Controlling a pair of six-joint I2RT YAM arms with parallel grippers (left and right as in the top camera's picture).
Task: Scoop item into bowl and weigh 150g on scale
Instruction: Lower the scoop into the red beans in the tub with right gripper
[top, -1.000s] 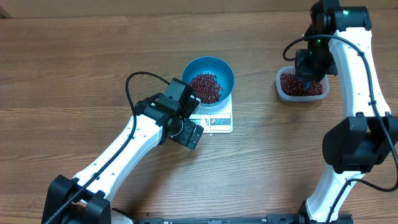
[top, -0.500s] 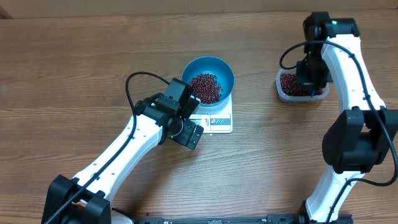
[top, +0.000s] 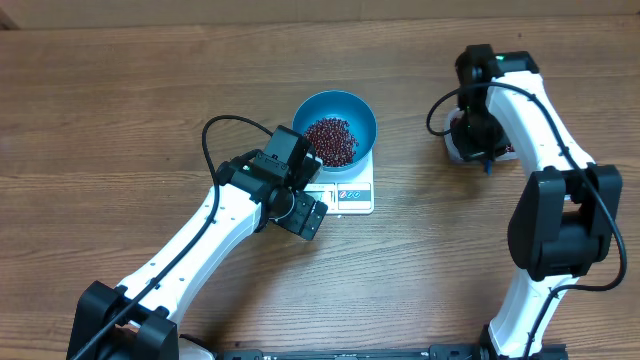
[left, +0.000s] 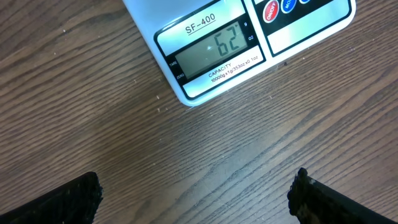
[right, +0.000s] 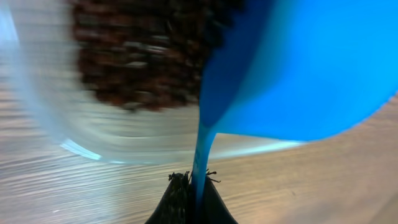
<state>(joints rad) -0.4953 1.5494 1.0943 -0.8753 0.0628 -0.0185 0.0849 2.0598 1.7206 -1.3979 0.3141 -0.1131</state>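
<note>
The blue bowl (top: 335, 105) stands on the white scale (top: 350, 195) with a heap of red-brown beans (top: 331, 140) inside. The scale's display (left: 214, 53) reads 62 in the left wrist view. My left gripper (top: 303, 212) (left: 196, 202) hangs open over bare wood just in front of the scale's left corner, nothing between its fingertips (left: 71, 199). My right gripper (top: 480, 143) (right: 196, 199) is shut on the thin handle of a blue scoop (right: 298, 68). The scoop's cup hangs at the rim of the clear tub (right: 74, 130), over the beans (right: 143, 56) inside.
The clear tub (top: 453, 143) sits at the right of the table, mostly hidden under my right arm in the overhead view. My left arm's black cable (top: 215, 135) loops left of the bowl. Bare wood lies all round.
My right arm has swung left and lowered over the tub, turning the scoop with it. The left arm, bowl and scale have not moved.
</note>
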